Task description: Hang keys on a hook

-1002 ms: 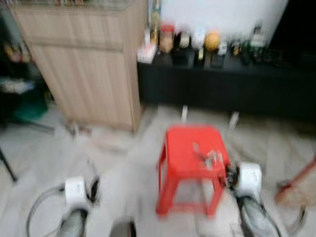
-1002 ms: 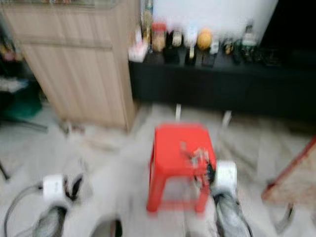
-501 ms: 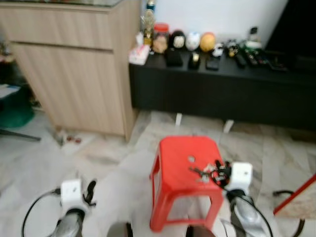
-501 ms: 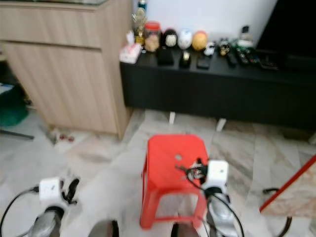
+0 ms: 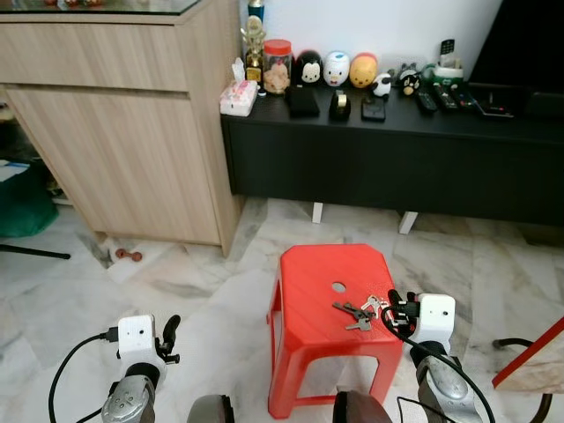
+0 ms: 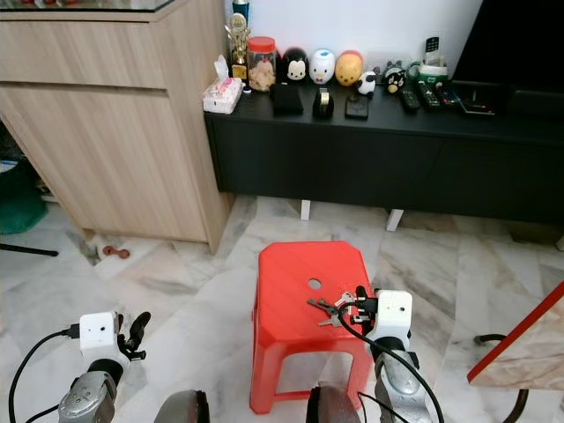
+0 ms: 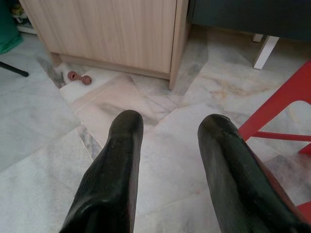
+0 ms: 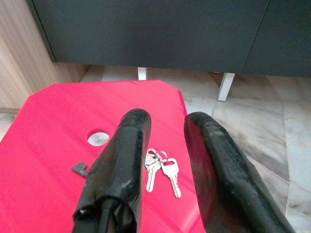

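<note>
keys [image 8: 160, 167] lie on red stool [image 5: 326, 291] | right gripper [image 8: 167, 126] now nearer, fingers parted | left gripper [image 7: 170, 131] idle, fingers apart | view sharper

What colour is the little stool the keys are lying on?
Bright red. The stool with the keys shows best in the left eye view.

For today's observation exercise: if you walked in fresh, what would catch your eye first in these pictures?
The bright red stool on the pale marble floor, with a bunch of keys lying on its seat. The right gripper hovers just above them, fingers open. Behind, a row of colourful figurines lines the black cabinet.
</note>
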Robot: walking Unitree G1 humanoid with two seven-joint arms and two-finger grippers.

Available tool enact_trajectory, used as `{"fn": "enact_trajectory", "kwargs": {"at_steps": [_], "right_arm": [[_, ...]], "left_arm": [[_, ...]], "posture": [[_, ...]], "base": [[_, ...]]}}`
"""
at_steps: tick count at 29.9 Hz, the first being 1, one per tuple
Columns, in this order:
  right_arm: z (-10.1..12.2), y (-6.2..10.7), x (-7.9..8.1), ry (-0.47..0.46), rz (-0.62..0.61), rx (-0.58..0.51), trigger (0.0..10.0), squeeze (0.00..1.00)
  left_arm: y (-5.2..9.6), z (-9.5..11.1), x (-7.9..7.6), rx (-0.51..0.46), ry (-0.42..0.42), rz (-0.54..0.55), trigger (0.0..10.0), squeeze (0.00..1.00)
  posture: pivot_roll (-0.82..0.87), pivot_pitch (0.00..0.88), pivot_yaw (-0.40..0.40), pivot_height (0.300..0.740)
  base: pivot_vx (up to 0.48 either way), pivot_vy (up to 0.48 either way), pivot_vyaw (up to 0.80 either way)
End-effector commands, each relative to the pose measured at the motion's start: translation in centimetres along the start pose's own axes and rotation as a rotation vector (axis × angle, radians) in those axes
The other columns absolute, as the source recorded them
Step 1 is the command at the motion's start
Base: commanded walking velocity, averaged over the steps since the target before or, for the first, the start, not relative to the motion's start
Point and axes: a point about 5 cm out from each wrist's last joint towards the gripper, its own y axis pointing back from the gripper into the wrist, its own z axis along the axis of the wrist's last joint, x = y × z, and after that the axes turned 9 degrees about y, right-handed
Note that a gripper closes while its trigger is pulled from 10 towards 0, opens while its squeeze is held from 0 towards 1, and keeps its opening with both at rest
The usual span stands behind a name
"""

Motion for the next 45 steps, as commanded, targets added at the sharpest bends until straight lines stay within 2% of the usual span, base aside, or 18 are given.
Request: {"fn": "enact_trajectory", "kwargs": {"at_steps": [1, 7, 22, 35, 39, 45], "right_arm": [[-0.2, 0.0, -0.1, 0.005, 0.004, 0.012, 10.0, 0.0], [-0.4, 0.3, 0.2, 0.009, 0.016, 0.016, 10.0, 0.0], [-0.2, 0.5, -0.4, 0.021, 0.02, 0.004, 10.0, 0.0], [0.0, 0.3, 0.5, 0.011, 0.043, -0.003, 10.0, 0.0], [-0.1, 0.1, 0.8, 0.06, 0.069, 0.01, 10.0, 0.0], [-0.1, -0.1, 0.7, 0.058, 0.067, 0.03, 10.0, 0.0]], "left_arm": [[-0.2, 0.0, -0.1, 0.005, 0.003, -0.002, 10.0, 0.0], [0.2, -0.3, 0.1, 0.008, 0.0, 0.0, 10.0, 0.0], [1.0, -1.7, 0.0, 0.06, -0.012, -0.006, 10.0, 0.0], [1.3, -1.9, 0.7, 0.065, -0.024, 0.013, 10.0, 0.0], [1.4, -1.8, 0.9, 0.057, -0.019, 0.034, 10.0, 0.0], [1.6, -2.0, 1.0, 0.055, -0.016, 0.042, 10.0, 0.0]], "posture": [[-0.01, 0.0, -0.03, 0.61], [-0.02, 0.0, -0.024, 0.61], [-0.04, 0.0, -0.033, 0.61], [-0.01, 0.0, -0.043, 0.61], [-0.01, 0.0, -0.048, 0.61], [-0.01, 0.0, -0.055, 0.61]], "base": [[0.266, 0.0, 0.0], [0.273, 0.0, 0.0], [0.289, 0.0, 0.0], [0.0, 0.0, 0.0], [0.0, 0.0, 0.0], [0.0, 0.0, 0.0]]}}
